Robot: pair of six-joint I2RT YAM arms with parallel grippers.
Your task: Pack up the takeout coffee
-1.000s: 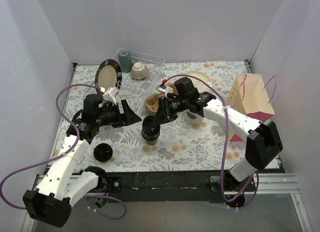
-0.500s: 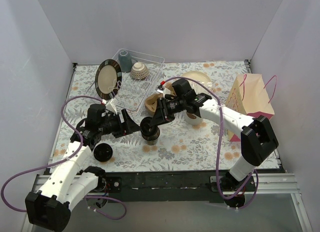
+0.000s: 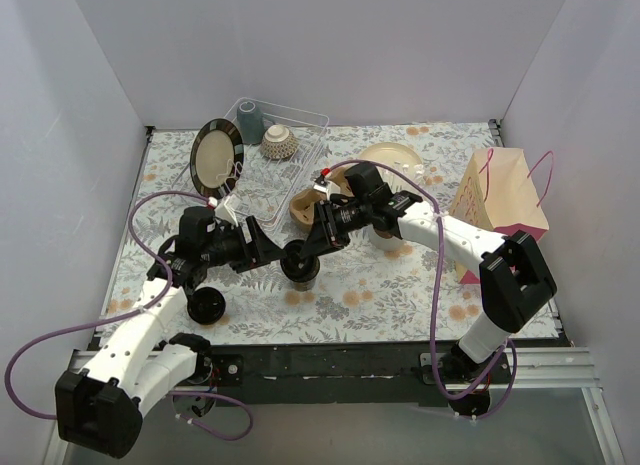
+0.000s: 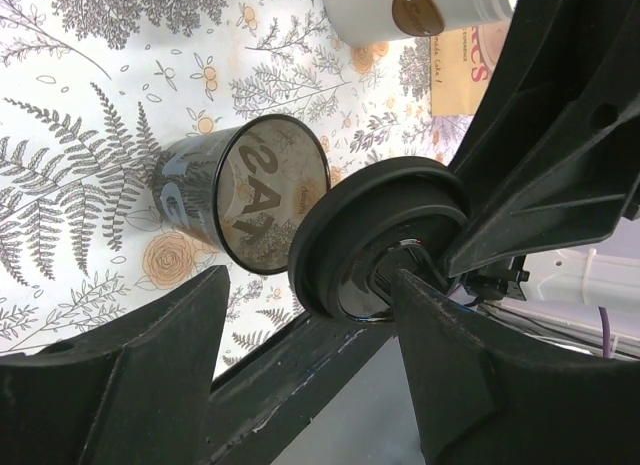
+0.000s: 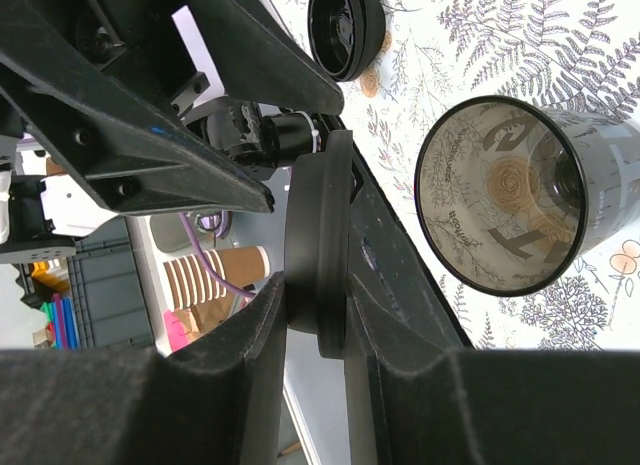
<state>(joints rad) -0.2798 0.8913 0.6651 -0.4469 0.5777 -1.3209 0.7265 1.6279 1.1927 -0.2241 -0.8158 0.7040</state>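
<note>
Packing judged early: no cup showed in the paper bag [image 3: 500,200], smooth, tan and cord-handled, well apart behind the right gripper [image 5: 318,295]. The open cup [image 5: 510,190], with a clear tapered wall and printed letters, stood just below both grippers, not yet lidded. The right gripper pinched the round black plastic lid [image 5: 318,215] on edge. The left gripper [image 4: 305,285] was spread beside that lid, clamping nothing visible. Left to do: seat 1 lid, then bag.

A robotics lab's staged test cell: plain white panels [image 3: 70,135] enclose a floral tablecloth [image 3: 400,285], purple cables [image 3: 434,315] trail past a black mounting rail [image 3: 330,365], and a grey storage crate [image 5: 110,295] with stacked paper cups [image 5: 215,277] sits beyond the edge.
</note>
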